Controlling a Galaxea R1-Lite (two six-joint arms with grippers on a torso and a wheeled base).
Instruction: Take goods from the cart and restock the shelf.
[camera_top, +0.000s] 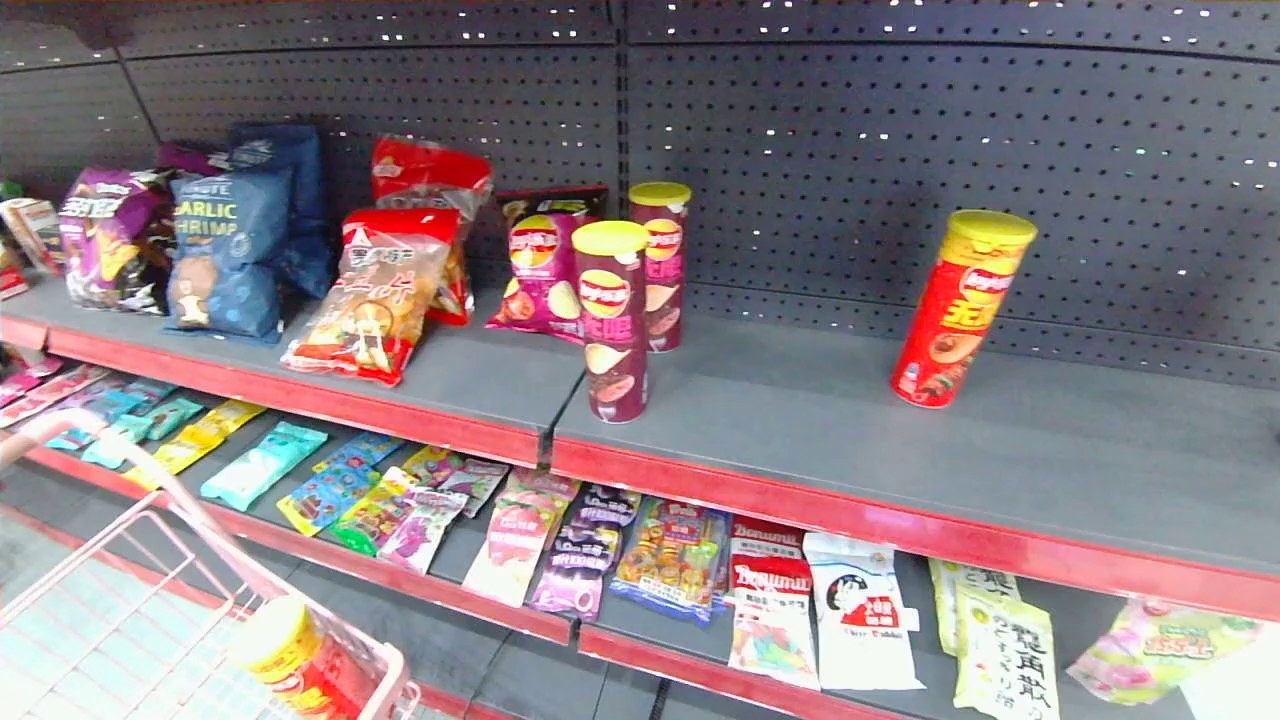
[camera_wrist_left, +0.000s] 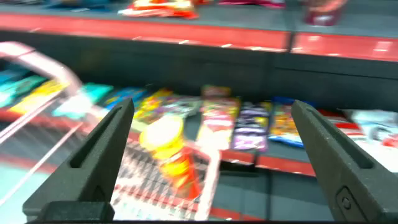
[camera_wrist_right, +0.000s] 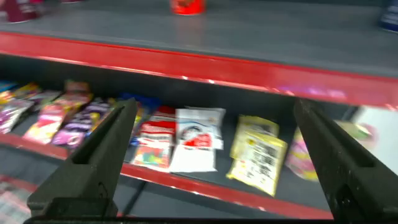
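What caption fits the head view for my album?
Red chip can stands on the grey shelf; second can sits in the pink cart.

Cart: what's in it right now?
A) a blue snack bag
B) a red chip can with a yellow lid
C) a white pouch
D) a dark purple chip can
B: the head view shows a red can with a yellow lid inside the pink cart, near its corner. The blue bags and dark purple cans are on the upper shelf, not in the cart.
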